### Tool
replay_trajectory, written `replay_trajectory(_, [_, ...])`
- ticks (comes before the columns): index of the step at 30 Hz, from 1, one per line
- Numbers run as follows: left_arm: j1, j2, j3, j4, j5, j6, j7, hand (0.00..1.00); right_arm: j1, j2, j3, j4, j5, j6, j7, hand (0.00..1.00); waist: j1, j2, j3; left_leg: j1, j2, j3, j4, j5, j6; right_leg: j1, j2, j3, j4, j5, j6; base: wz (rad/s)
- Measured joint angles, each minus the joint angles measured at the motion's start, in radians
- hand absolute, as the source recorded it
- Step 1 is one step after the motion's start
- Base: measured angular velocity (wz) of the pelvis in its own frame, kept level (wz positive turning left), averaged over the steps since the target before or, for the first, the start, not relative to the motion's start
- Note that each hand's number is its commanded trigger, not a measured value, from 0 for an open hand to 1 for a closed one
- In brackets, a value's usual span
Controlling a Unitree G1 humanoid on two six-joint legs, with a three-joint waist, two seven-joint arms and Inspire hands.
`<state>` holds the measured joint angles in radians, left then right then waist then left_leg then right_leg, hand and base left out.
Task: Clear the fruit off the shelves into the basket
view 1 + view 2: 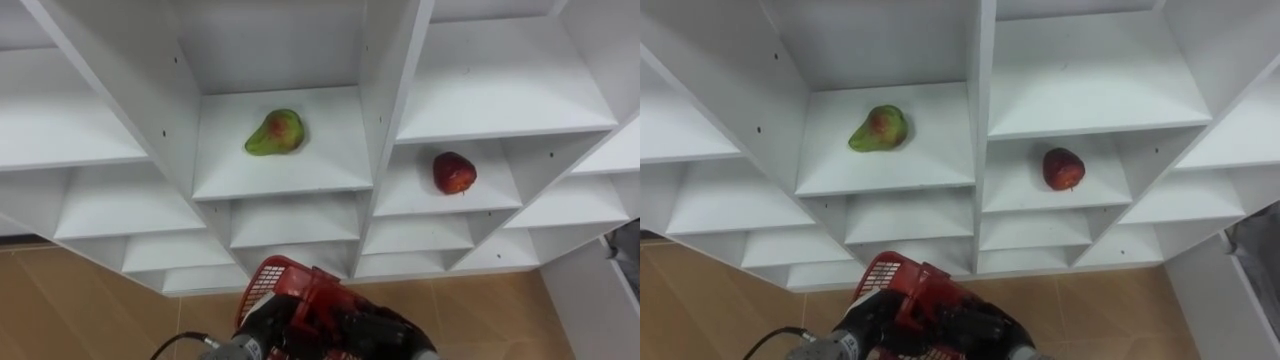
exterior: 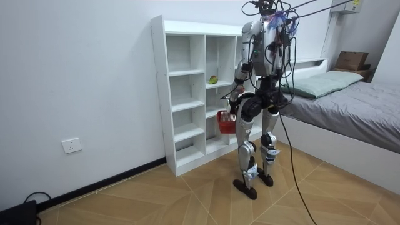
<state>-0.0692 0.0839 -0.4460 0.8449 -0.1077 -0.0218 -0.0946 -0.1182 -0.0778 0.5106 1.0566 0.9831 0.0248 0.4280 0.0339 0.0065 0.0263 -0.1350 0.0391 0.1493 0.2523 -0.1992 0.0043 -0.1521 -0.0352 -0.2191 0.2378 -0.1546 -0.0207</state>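
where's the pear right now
In the eye views the pear lies on a shelf in the closet's middle column, left of centre, one column left of the red apple and above the red basket.

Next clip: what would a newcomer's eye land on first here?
A green-red pear lies in a compartment of the white shelf, and a red apple sits in the compartment to its right. Below them, the left hand holds a red basket in front of the shelf.
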Motion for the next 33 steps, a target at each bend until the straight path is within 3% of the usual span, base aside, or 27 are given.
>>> replay_trajectory(33, [0.0, 0.006, -0.029, 0.0, -0.042, 0.001, 0.069, 1.0, 0.003, -0.003, 0.015, 0.005, 0.039, -0.001, -0.01, 0.0, -0.003, 0.002, -0.0003, 0.006, 0.001, 0.001, 0.0, 0.0, 0.0, 0.008, -0.001, -0.001, 0.0, 0.0, -0.001, 0.0])
